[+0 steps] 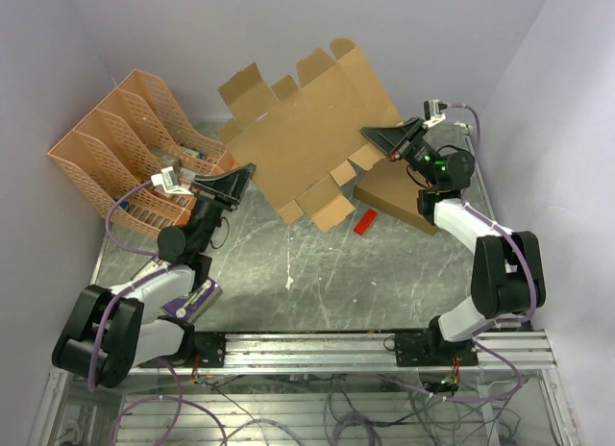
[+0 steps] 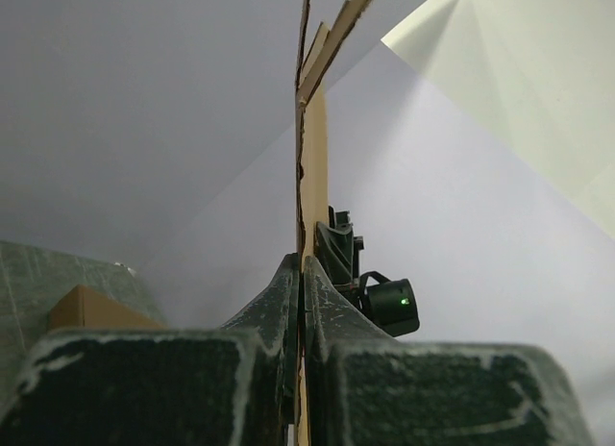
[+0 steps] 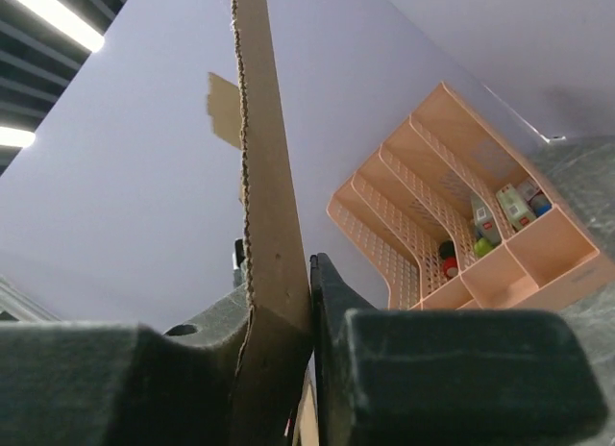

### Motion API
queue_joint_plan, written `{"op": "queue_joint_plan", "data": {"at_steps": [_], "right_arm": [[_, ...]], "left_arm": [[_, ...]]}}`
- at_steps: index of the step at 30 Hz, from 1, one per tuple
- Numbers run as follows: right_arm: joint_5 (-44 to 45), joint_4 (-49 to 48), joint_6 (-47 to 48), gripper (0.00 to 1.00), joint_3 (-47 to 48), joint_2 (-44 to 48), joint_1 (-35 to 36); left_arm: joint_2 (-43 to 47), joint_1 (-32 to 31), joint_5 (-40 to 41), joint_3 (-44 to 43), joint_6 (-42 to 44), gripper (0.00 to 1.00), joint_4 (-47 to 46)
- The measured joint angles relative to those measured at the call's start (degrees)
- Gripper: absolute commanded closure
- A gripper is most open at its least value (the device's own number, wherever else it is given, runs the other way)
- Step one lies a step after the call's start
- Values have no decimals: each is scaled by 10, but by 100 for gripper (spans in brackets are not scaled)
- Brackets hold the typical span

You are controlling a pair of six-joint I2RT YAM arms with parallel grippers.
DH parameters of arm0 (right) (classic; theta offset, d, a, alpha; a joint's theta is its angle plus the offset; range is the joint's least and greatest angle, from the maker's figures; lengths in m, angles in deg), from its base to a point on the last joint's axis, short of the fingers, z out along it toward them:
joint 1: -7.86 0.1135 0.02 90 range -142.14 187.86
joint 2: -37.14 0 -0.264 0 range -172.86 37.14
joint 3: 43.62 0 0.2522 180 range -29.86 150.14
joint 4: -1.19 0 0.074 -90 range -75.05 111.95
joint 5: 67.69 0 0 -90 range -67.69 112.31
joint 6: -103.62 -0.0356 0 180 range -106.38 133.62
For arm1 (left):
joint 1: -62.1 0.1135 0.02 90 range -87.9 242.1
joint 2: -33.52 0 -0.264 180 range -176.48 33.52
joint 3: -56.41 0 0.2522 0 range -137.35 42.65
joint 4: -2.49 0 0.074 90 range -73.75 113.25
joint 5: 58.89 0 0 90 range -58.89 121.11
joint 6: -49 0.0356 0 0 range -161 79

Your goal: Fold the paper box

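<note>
The paper box is a flat brown die-cut sheet with flaps and tabs, held up off the table and tilted, between both arms. My left gripper is shut on its lower left edge; in the left wrist view the sheet runs edge-on between the shut fingers. My right gripper is shut on its right edge; in the right wrist view the sheet stands edge-on between the fingers.
A peach mesh file organiser stands at the back left and shows in the right wrist view. A flat brown cardboard box lies at the right under the right arm. A small red object lies beside it.
</note>
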Motion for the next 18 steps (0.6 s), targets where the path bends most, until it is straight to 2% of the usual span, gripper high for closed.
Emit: {"op": "queue_joint_plan", "data": {"at_steps": [4, 6, 8, 11, 12, 15, 18], "right_arm": [[2, -6, -2, 100, 1, 0, 0], [2, -7, -2, 100, 1, 0, 0], [1, -7, 0, 100, 1, 0, -1], [-9, -5, 8, 100, 2, 0, -10], [-16, 3, 16, 100, 5, 1, -16], [-47, 47, 52, 100, 25, 3, -43], [-90, 131, 120, 100, 61, 13, -78]], "left_arm": [[-8, 0, 0, 0, 0, 93, 0], [-13, 0, 0, 0, 0, 93, -1], [-20, 0, 0, 0, 0, 83, -1], [-26, 0, -1, 2, 2, 53, -1], [-26, 1, -2, 5, 2, 47, -1], [-20, 31, -37, 21, 0, 41, 6], [-7, 105, -97, 32, -1, 40, 28]]}}
